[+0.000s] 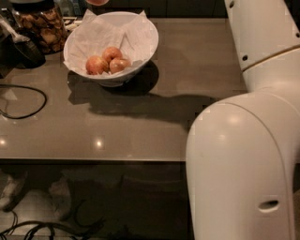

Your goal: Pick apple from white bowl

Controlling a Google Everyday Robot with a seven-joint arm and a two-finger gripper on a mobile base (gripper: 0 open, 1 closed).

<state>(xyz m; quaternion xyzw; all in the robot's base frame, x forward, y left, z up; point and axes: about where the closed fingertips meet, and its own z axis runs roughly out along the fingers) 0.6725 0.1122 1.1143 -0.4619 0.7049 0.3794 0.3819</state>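
At the far left a thin black cable (21, 102) loops across the smooth grey-brown countertop (140, 131). Behind it sits a dark, rounded object (26, 50) I can't make out, and beside that a clear glass jar of brown snacks (41, 26).

Just right of the jar stands the wide, glossy white bowl (137, 69), lined with crinkled white paper (101, 37). Three small reddish-orange apples (108, 61) huddle together in its bottom, touching one another.

Above the bowl's far rim, only the lower edge of the large reddish-pink apple (97, 2) shows, cut off by the top of the view and clear of the bowl. The gripper is out of sight beyond that top edge, but it is clamped on the fruit, which hangs in the air.

The bowl throws a dark shadow to the right across the counter. The right side is filled by the robot's bulky, smooth white arm (243, 159), rising from the lower right toward the top corner. Below the counter edge, tangled dark cables (42, 228) lie on the floor.
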